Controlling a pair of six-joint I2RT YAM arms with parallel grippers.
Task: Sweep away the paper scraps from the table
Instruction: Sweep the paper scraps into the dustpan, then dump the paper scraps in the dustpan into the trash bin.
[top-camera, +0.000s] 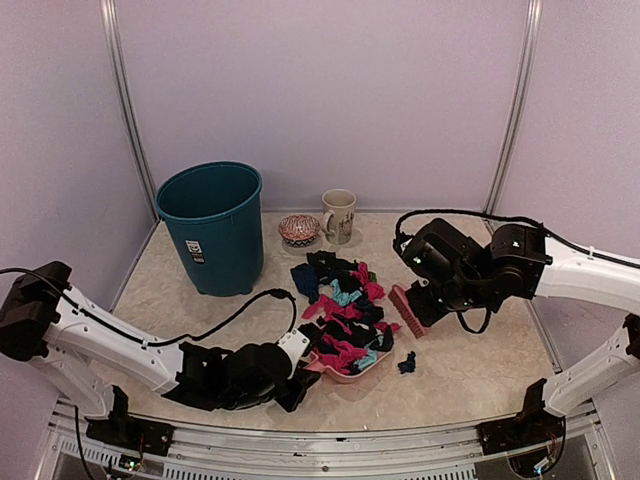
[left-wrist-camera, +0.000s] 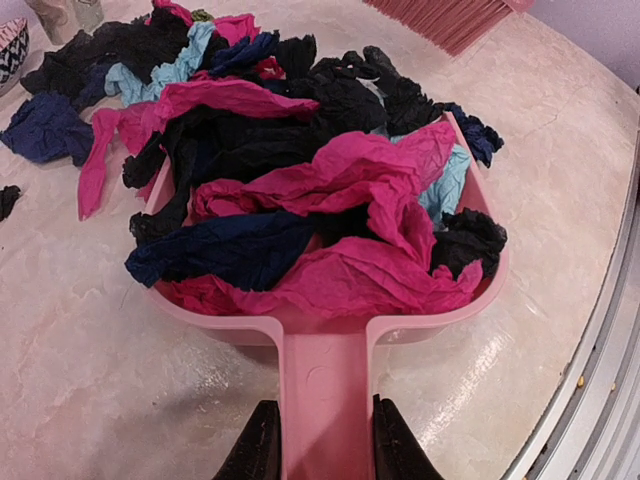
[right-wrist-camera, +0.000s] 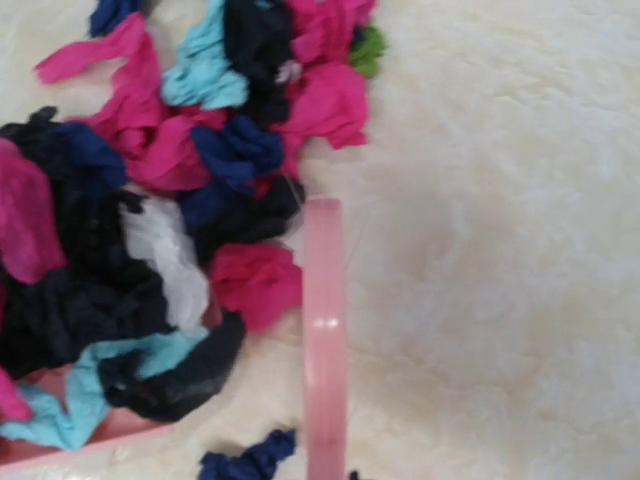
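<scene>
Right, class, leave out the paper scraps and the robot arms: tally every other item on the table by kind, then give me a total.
teal waste bin: 1
mug: 1
patterned bowl: 1
pink dustpan: 1
pink brush: 1
Total: 5

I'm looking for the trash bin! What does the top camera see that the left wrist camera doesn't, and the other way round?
Only the top view shows the teal bin and both whole arms, with the right gripper holding the brush. Only the left wrist view shows the left gripper's fingers squeezing the dustpan handle up close. Both show the dustpan heaped with paper scraps, more scraps beyond it, the brush bristles and the table.
</scene>
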